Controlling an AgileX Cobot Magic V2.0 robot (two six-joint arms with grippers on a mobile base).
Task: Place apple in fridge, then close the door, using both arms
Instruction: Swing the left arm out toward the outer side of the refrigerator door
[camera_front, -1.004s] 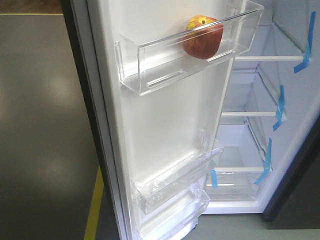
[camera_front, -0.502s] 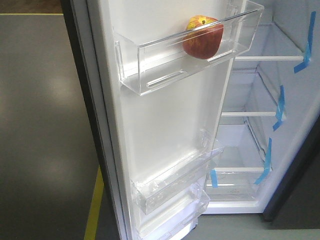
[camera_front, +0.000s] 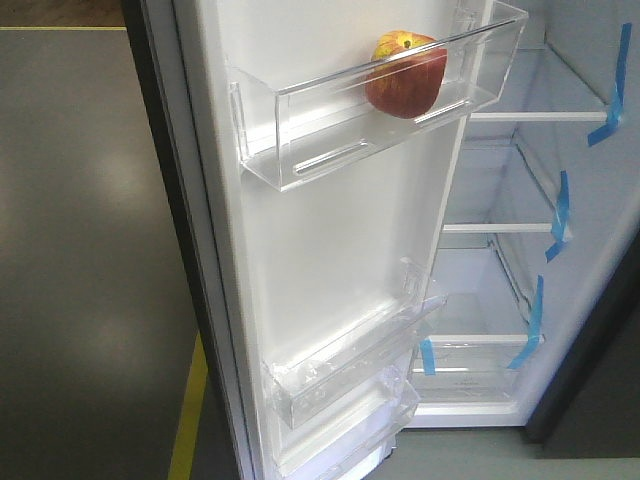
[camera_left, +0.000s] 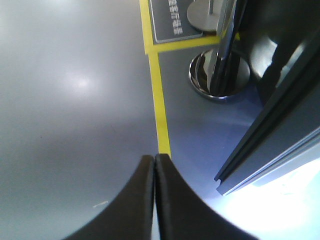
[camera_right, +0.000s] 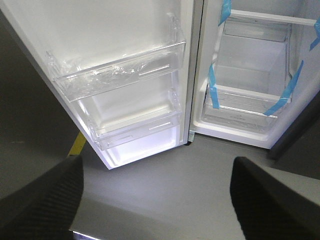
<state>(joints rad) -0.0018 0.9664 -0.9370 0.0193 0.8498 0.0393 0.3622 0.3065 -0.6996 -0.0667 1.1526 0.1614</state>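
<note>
The apple is lodged in the top bin of the door. The left gripper is closed on nothing; the right gripper is spread apart.

red-yellow apple, white-lined door, blue tape strips

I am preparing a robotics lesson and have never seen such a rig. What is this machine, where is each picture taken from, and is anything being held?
This is a two-armed robot on a mobile base, with three cameras. The front camera faces an open fridge: the apple sits in the top bin of the door. The other two cameras ride on the wrists. The left gripper is shut on nothing, above grey floor with a yellow line. The right gripper is open and empty, facing the door's lower bins. So nothing is held.
</note>
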